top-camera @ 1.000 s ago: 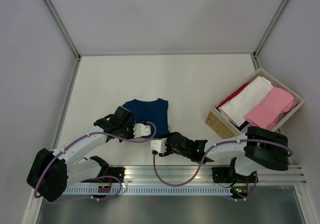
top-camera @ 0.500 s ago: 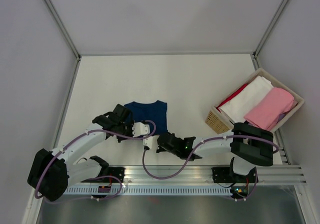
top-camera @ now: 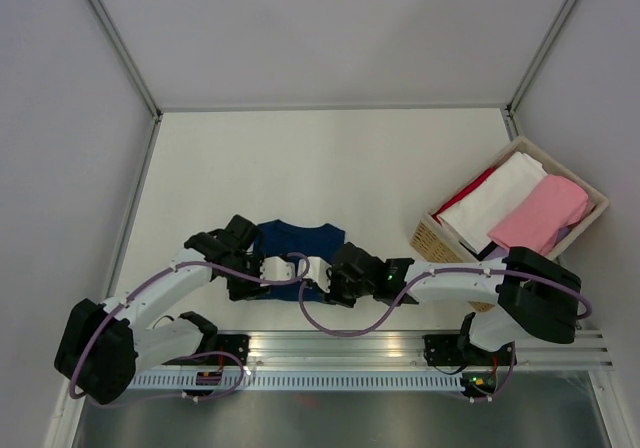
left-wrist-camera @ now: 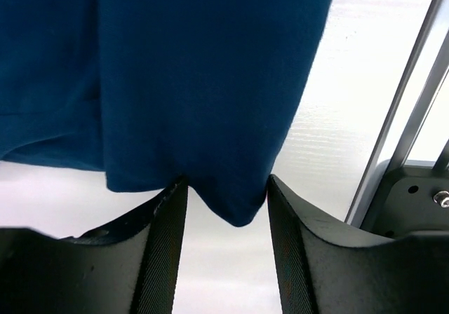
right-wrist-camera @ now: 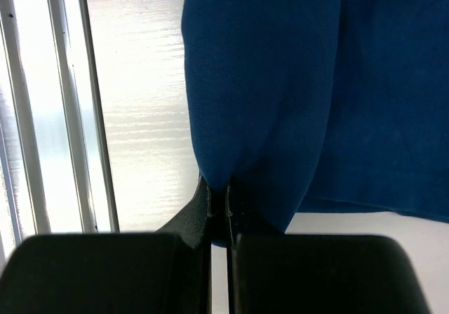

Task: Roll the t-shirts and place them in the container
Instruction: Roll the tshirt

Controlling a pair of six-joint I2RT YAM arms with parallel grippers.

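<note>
One navy t-shirt (top-camera: 300,240): right pincer (right-wrist-camera: 219,188) clamped on its near fold, left pincer (left-wrist-camera: 224,191) spread astride corner

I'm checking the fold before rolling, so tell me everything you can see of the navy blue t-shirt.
The navy blue t-shirt is soft, plain cloth, folded and lying on the white table close to the arms. The right gripper is shut on its near edge, and one corner lies between the fingers of the open left gripper. No print shows.

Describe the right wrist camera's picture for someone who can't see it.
The right pincer is shut on a fold of a soft navy blue t-shirt, which fills the upper right; white tabletop and silver metal rails lie to its left.
</note>
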